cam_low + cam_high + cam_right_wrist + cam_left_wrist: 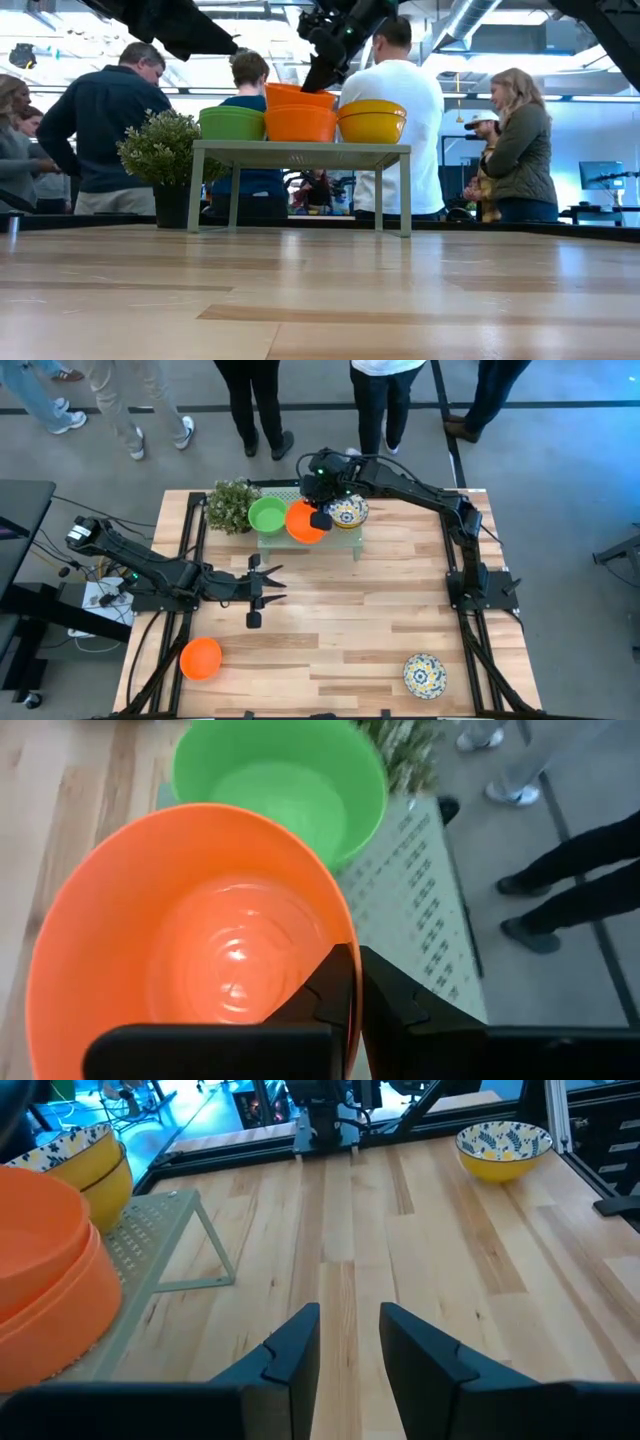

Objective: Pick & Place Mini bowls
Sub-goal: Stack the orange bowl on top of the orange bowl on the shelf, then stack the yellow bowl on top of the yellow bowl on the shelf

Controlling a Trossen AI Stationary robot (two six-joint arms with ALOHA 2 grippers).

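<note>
The wooden table [330, 610] carries a pale green stand [345, 542] at its far edge, beside a small bushy plant [231, 506].

The right arm [420, 490] reaches from its base across to the stand. The left arm [150, 572] lies over the left half of the table, well apart from the stand.

On the stand, 3 places are filled in a row. A green bowl [266, 515] sits nearest the plant. In the middle is an orange bowl [300, 123] with a 2nd orange bowl [305, 521] tilted in it. At the other end are 2 nested floral bowls [347, 512], white and blue inside, yellow outside.

The right gripper [320, 518] pinches the rim of the tilted orange bowl: in the right wrist view one finger [335, 982] sits inside the rim and the other outside, nearly closed on the thin wall.

The left gripper [266, 588] hangs over bare wood near the table's middle, its 2 fingers [290, 1350] held a narrow gap apart with nothing between them.

2 more bowls sit on the near side of the table: a single orange bowl [200, 658] toward the left corner and a 3rd floral bowl [425, 675] toward the right.

People stand behind the far edge of the table.
</note>
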